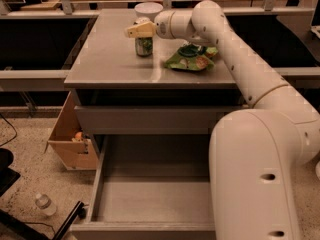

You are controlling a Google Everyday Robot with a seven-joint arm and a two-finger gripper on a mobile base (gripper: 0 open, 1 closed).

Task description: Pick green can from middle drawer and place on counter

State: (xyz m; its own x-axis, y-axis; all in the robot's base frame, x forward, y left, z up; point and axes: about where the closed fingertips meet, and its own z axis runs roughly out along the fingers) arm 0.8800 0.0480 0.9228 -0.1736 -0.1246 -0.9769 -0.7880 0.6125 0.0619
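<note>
A: Where is the green can (144, 46) now?

B: Upper centre of the frame. It stands on the counter (107, 59), well above the open middle drawer (150, 200) at the bottom, whose grey floor shows nothing in it.

A: And the gripper (139, 31)?

B: At the top of the can, reaching in from the right of the frame at the end of the long white arm. Its pale tip sits at the can's lid and pokes a little past it to the left.

A: Clamped on the can, or loose?

B: I cannot tell. The tip covers the top of the can and hides the contact.

A: Which way does the can lie from it?

B: Straight below, touching or nearly so. The can is upright, long axis vertical, top toward the gripper and base on the counter.

A: So the placing looks all but done?

B: I judge so. What remains is moving clear of the can, which should leave it standing, while a sideways pull could tip it.

A: Anything close?

B: A green snack bag (192, 59) lies just right of the can, and a white bowl (148, 9) sits behind it.
</note>
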